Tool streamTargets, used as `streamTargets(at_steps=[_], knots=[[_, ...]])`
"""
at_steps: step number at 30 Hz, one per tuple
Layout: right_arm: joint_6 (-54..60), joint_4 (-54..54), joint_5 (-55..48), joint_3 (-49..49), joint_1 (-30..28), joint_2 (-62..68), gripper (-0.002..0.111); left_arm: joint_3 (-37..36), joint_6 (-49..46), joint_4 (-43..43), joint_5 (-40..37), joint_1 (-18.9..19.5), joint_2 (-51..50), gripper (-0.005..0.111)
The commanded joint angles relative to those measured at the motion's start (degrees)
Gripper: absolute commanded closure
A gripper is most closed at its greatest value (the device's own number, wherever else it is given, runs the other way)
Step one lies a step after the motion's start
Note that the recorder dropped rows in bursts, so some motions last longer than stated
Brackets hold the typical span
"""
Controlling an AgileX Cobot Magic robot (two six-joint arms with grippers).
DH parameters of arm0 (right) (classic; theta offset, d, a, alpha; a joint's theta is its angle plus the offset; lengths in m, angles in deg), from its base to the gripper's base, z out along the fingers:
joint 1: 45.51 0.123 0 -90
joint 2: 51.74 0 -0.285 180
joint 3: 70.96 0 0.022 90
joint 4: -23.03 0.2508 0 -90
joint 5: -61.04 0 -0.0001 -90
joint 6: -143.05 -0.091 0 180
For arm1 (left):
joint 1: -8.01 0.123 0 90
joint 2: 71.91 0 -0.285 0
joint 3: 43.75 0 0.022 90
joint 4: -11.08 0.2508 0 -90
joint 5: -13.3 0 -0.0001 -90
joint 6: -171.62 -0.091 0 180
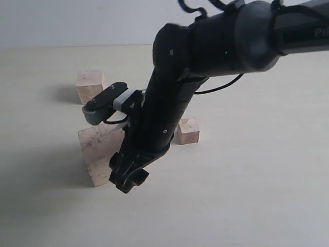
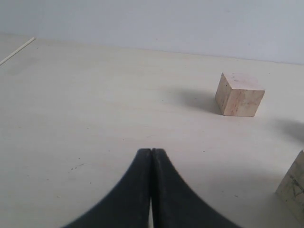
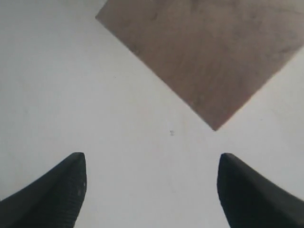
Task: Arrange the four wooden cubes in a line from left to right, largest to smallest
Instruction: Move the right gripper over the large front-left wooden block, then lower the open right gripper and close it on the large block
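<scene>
Three of the four wooden cubes show in the exterior view: the largest cube [image 1: 98, 146] left of centre, a medium cube [image 1: 90, 85] behind it, and a small cube [image 1: 187, 130] to its right. The fourth is hidden, perhaps behind the arm. My right gripper [image 1: 128, 179] reaches across and hangs over the table at the largest cube's near right corner. Its wrist view shows it open [image 3: 152, 156], empty, with that cube's top [image 3: 209, 52] just beyond the tips. My left gripper [image 2: 151, 151] is shut on nothing, well above the table, facing the medium cube [image 2: 239, 94].
The right arm's black forearm [image 1: 169, 98] slants across the middle of the exterior view and covers part of the table. A corner of the largest cube [image 2: 294, 187] shows at the edge of the left wrist view. A pale wall rises behind the table [image 1: 267, 170].
</scene>
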Motion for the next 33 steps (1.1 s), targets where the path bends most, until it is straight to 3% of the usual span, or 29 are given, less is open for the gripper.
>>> streamTargets(at_steps=[1, 4, 8, 13, 17, 20, 27, 33], knots=[[-11.7, -10.8, 5.6, 0.5, 1.3, 1.4, 0.036, -0.2, 0.4, 0.1, 0.7, 0.1, 0.4, 0.107], [-13.1, -9.1, 5.6, 0.5, 1.3, 1.8, 0.036, -0.2, 0.4, 0.1, 0.7, 0.1, 0.4, 0.107], [-11.2, 2.2, 5.4, 0.6, 1.3, 1.8, 0.035, -0.2, 0.4, 0.1, 0.7, 0.1, 0.4, 0.107], [-11.5, 8.7, 5.8, 3.6, 1.3, 1.8, 0.016, -0.2, 0.4, 0.1, 0.7, 0.1, 0.4, 0.107], [-17.2, 9.4, 5.8, 8.4, 1.3, 1.9, 0.012, -0.2, 0.4, 0.1, 0.7, 0.1, 0.4, 0.107], [-24.9, 6.8, 5.8, 11.8, 1.3, 2.4, 0.012, -0.2, 0.4, 0.1, 0.7, 0.1, 0.4, 0.107], [-45.1, -13.2, -1.4, 19.4, 1.3, 5.3, 0.012, -0.2, 0.4, 0.1, 0.7, 0.1, 0.4, 0.107], [-47.1, -11.1, -7.3, 25.4, 2.7, 8.7, 0.013, -0.2, 0.4, 0.1, 0.7, 0.1, 0.4, 0.107]])
